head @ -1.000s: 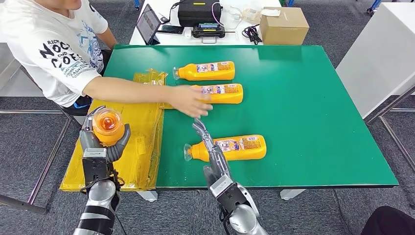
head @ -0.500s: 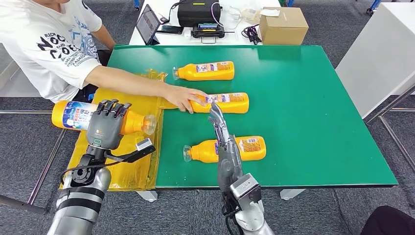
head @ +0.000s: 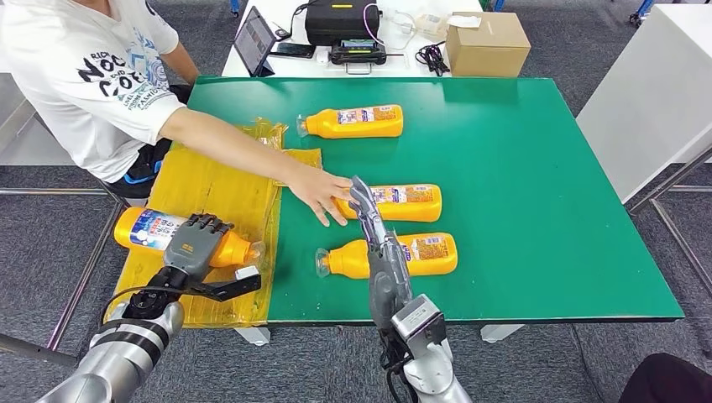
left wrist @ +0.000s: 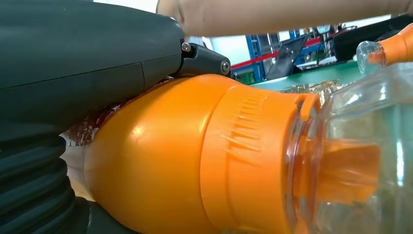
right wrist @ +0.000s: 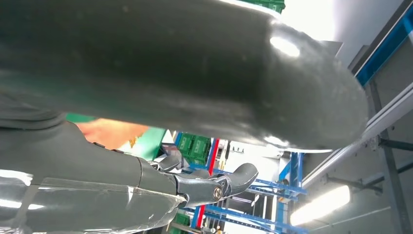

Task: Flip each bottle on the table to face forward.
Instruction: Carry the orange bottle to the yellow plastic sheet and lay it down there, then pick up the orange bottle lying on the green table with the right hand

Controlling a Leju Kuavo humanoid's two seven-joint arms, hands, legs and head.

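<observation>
Head view: my left hand [head: 195,242] grips an orange bottle [head: 149,229] above the yellow bags [head: 201,180]; my right hand [head: 379,243], fingers straight together, overlaps the nearest table bottle [head: 424,253].

Left wrist view: my grip sits near the shoulder behind the clear cap [left wrist: 360,161]; I'd set it down level, label forward.

Right wrist view: my fingers [right wrist: 214,187] hold nothing.

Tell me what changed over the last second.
The left hand turned its held bottle from end-on to lying sideways, then lowered it toward the yellow sheet. The person's hand slid the middle bottle nearer. The right hand stayed over the near bottle. The far bottle stayed.
</observation>
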